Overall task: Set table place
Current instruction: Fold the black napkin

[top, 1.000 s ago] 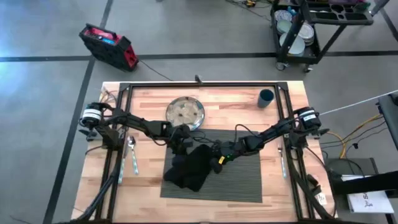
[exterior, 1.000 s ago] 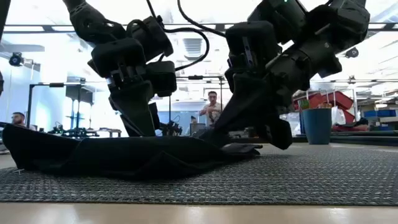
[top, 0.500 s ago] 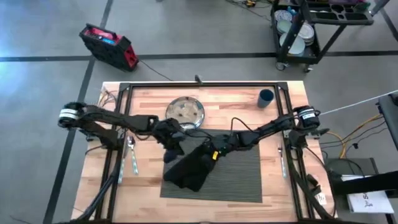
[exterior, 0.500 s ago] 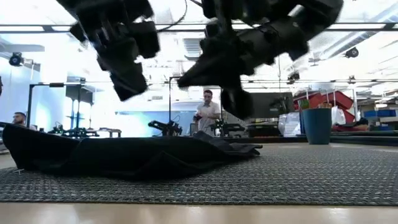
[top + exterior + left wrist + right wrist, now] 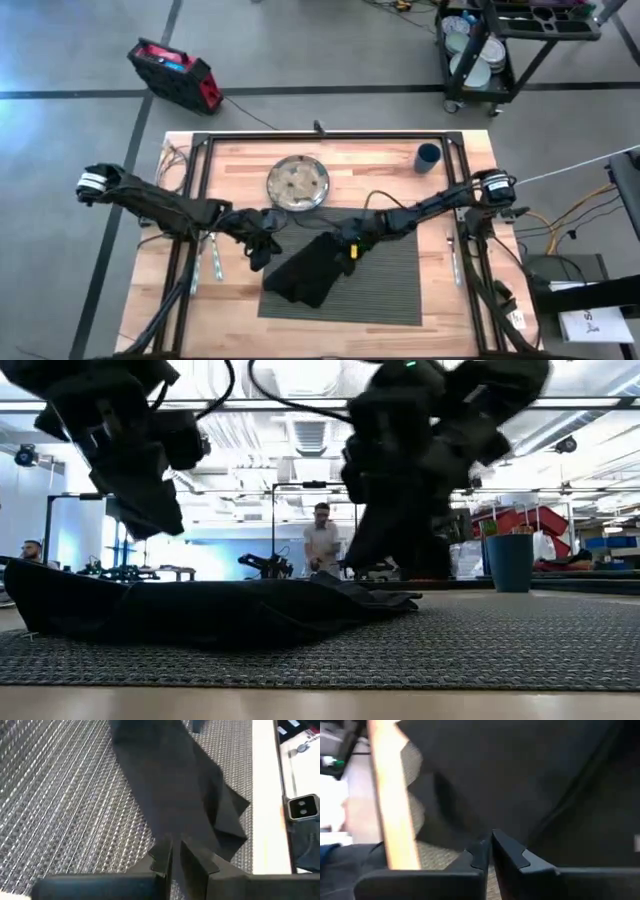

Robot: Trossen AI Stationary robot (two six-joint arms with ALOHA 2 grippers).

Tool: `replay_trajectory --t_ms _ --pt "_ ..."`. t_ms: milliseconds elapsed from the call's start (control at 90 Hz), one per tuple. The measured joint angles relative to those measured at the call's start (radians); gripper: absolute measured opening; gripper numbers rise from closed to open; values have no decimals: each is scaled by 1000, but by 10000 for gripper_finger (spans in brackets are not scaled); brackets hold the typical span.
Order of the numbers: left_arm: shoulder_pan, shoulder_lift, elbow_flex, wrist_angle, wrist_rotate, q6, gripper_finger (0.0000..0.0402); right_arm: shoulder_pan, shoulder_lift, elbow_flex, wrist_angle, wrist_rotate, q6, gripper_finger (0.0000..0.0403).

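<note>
Both our tools, left tool (image 5: 262, 246) and right tool (image 5: 349, 249), are closed and empty; the napkin (image 5: 306, 270) between them lies crumpled on the placemat (image 5: 390, 290), plate (image 5: 298, 183) not placed.

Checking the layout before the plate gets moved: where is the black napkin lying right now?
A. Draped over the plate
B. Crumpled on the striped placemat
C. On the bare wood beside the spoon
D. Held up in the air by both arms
B: the black napkin lies crumpled on the left part of the placemat, released by both arms, with the plate uncovered behind it.
</note>
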Motion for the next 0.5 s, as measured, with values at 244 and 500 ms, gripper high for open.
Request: replay_trajectory --t_ms 244,500 --pt "2 121 57 62 3 108 20 22 -1 -36 82 66 74 108" --pt "2 327 141 48 26 168 20 9 -1 -37 50 140 128 159"
